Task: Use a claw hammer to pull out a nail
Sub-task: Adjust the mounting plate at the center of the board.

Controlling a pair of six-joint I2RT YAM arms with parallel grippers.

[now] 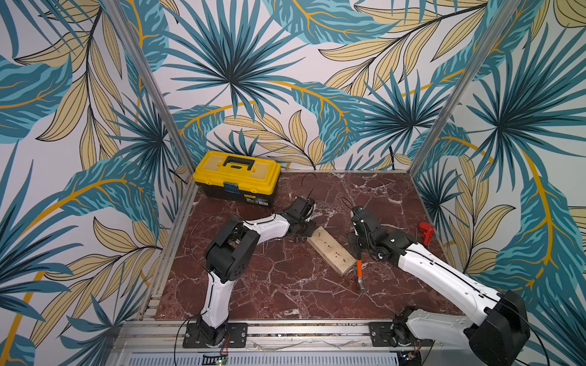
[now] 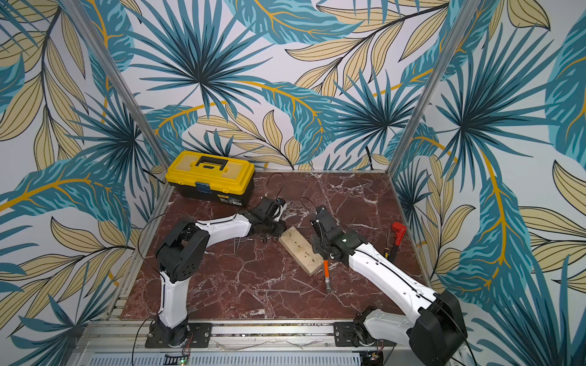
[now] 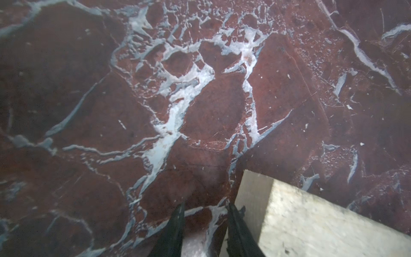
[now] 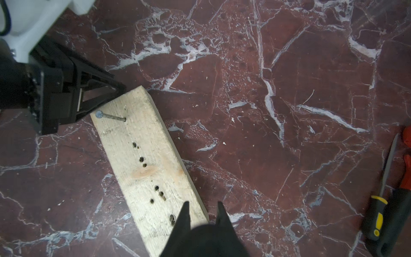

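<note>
Orange-shafted claw hammer (image 1: 359, 269) hanging head-down from right gripper (image 4: 204, 209), jaws clamping its black handle, beside near end of wooden plank (image 4: 146, 155). Nail (image 4: 111, 116) sticking out at far end. Left gripper (image 3: 205, 209) sitting at plank corner, fingers apart, holding nothing. Risk: unclamped plank sliding or lifting during prying.

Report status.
Left gripper open, at far end of plank. Right gripper shut on hammer, head down at near end. Nail in plank, left gripper close beside it.
</note>
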